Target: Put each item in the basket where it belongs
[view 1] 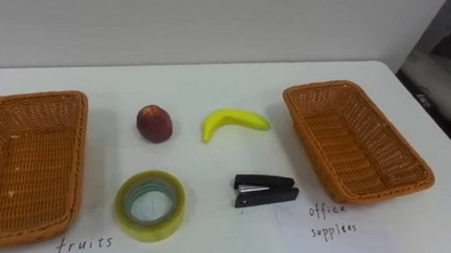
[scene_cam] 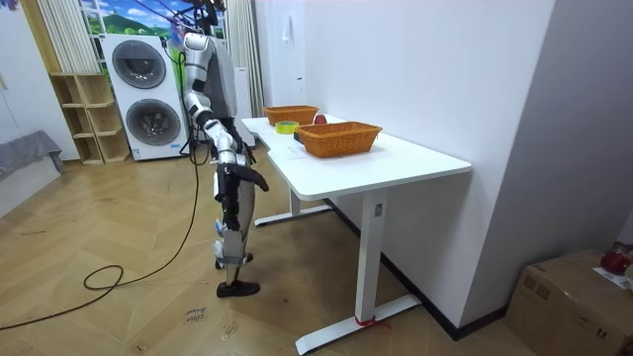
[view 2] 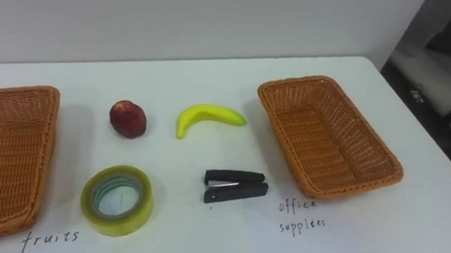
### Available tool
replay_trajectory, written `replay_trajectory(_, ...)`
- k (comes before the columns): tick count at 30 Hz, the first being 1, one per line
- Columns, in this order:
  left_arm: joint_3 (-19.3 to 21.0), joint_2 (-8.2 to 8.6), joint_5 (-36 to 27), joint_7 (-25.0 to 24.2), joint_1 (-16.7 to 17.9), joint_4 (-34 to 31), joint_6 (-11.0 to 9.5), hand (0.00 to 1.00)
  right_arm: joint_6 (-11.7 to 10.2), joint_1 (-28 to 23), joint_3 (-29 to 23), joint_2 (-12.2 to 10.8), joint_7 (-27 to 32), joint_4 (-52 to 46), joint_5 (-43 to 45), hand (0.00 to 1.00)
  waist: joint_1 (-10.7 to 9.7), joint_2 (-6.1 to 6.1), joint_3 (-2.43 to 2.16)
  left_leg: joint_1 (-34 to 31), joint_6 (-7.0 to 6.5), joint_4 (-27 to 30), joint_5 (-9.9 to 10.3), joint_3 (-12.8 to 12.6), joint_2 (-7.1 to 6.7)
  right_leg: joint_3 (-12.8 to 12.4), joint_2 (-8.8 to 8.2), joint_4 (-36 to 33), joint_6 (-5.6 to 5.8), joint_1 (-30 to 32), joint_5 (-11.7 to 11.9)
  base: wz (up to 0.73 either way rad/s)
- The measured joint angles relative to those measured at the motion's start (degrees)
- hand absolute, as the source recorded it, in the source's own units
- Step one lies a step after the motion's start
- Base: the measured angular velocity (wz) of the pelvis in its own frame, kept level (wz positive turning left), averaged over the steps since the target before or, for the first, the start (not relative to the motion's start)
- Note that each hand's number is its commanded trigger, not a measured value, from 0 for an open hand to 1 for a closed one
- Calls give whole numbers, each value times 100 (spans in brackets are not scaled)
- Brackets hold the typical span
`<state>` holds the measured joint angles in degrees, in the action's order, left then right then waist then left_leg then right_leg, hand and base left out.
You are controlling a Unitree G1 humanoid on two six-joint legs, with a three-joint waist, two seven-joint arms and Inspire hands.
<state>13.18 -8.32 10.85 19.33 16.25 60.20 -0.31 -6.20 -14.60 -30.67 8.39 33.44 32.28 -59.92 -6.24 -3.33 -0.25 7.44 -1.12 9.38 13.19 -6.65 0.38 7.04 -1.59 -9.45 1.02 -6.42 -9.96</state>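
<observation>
Robot position: stands at the long side of the white table (view 1: 213, 79), facing the wall behind it; in the room view it is at the table's left.
Right hand (scene_cam: 252, 178): hangs low beside the body, below the tabletop and apart from every item. It is open.
Left basket (view 1: 19, 169): brown wicker, at the robot's left end of the table, with nothing in it. A handwritten word sits on the table just in front of its near right corner.
Right basket (view 1: 354, 142): brown wicker, at the robot's right end of the table, set at a slight angle, with nothing in it. Handwritten words sit on the table just in front of its near left corner.
Peach (view 1: 154, 124): red, on the tabletop between the baskets, in the far row, nearer the left basket.
Banana (view 1: 234, 121): yellow, lying flat just right of the peach, not touching it, ends curving toward the robot.
Tape roll (view 1: 156, 230): yellowish, lying flat in the near row, in front of the peach.
Stapler (view 1: 265, 190): black, closed, lying in the near row in front of the banana, near the right basket's left wall but apart from it.
Background: stacked washing machines (scene_cam: 143, 94) stand behind the robot in the room view.
</observation>
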Motion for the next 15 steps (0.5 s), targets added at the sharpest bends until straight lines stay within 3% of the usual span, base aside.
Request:
replay_trajectory(11, -67, 11, 2, -212, 40, -168, -2, 0, -215, 135, 2, 274, 1591, -1807, 1554, 0, 30, -47, 9, -99, -5, -33, -4, -33, -1, -38, 7, -43, 4, 148, -13, -1)
replay_trajectory(15, -150, 9, 1, -241, 28, -168, 2, 0, -305, 211, -7, 323, 1882, -2249, 2023, 0, -11, -68, 25, -191, -6, -9, -6, 29, -8, 14, -2, -47, 4, 179, -13, 5)
